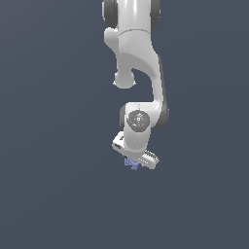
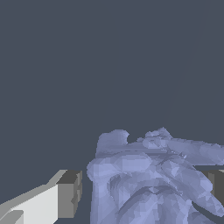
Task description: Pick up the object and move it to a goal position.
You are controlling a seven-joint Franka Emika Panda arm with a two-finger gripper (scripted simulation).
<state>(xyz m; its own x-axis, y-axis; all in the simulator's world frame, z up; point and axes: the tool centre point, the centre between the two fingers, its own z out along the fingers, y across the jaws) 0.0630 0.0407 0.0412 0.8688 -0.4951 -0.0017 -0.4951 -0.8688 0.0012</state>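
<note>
End effector (image 1: 134, 161) over blue object (image 1: 131, 163), fingers spread either side.
Object sits between the finger pads (image 2: 70, 193), one side with a gap; risk: lumpy shape may twist or slip out when squeezed.

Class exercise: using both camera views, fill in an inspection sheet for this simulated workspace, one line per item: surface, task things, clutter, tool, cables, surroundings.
Surface: plain dark grey-blue, no edges visible.
Task things: object, periwinkle, lumpy and faceted, sits between the fingers; a small part shows under the arm in the exterior view.
Clutter: nothing seen.
Tool: white tool, tilted, around the object; contact cannot be confirmed.
Cables: nothing seen.
Surroundings: nothing seen beyond the white arm.
</note>
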